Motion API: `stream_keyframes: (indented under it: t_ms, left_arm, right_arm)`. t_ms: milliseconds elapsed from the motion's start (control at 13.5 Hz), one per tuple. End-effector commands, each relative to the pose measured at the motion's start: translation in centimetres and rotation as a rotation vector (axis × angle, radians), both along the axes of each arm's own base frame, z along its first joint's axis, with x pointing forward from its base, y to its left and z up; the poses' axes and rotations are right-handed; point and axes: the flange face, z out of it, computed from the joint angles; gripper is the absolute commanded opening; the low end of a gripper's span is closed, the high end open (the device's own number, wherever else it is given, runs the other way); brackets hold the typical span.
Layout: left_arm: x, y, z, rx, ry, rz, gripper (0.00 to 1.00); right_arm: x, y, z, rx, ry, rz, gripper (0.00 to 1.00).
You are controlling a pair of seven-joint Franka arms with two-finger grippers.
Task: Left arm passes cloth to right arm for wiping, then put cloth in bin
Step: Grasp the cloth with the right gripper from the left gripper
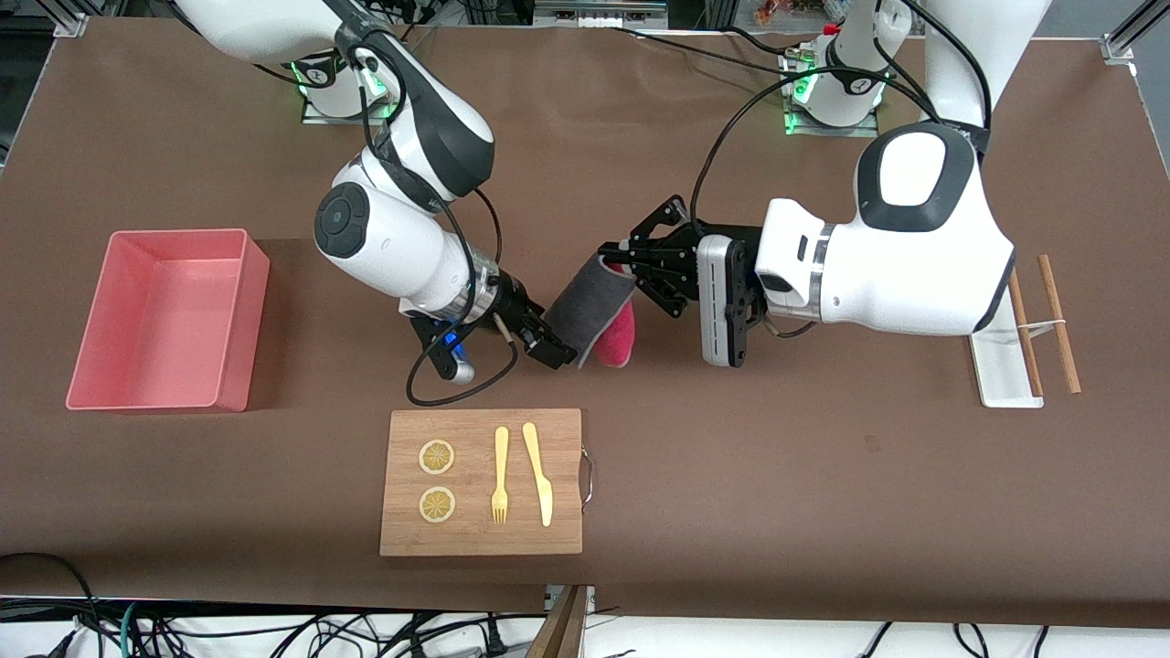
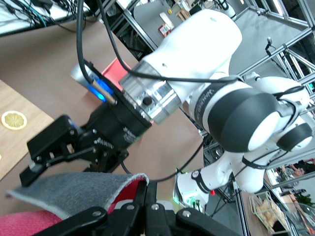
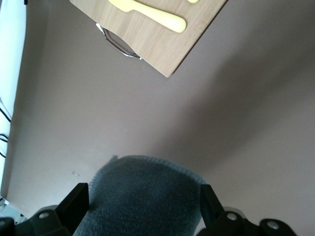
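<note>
The cloth (image 1: 592,303) hangs in the air over the table's middle, dark grey face outward and crimson pink showing beneath. My left gripper (image 1: 618,260) is shut on its upper edge; in the left wrist view the fingers (image 2: 147,194) pinch the cloth (image 2: 74,191) at its hem. My right gripper (image 1: 559,340) is open around the cloth's lower end. In the right wrist view the grey cloth (image 3: 147,209) fills the gap between the spread fingers (image 3: 76,199) of the right gripper (image 3: 142,194). The pink bin (image 1: 249,311) stands toward the right arm's end of the table.
A wooden cutting board (image 1: 567,475) with two lemon slices (image 1: 437,457), a yellow fork (image 1: 500,475) and a yellow knife (image 1: 539,471) lies nearer the front camera than the grippers. Chopsticks (image 1: 1058,320) rest on a white holder at the left arm's end.
</note>
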Motion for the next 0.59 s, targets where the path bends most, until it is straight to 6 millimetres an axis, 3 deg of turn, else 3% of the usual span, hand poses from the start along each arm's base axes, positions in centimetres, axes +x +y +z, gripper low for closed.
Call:
stream_keyframes:
  t_ms: [0, 518]
  left_arm:
    - [-0.41, -1.29, 0.09, -0.033, -0.023, 0.005, 0.00]
    - [-0.35, -1.02, -0.33, -0.029, -0.014, 0.007, 0.00]
  right_arm:
    - [-0.75, -0.49, 0.09, -0.049, 0.067, 0.047, 1.00]
    - [-1.49, -0.62, -0.66, -0.073, 0.136, 0.067, 0.98]
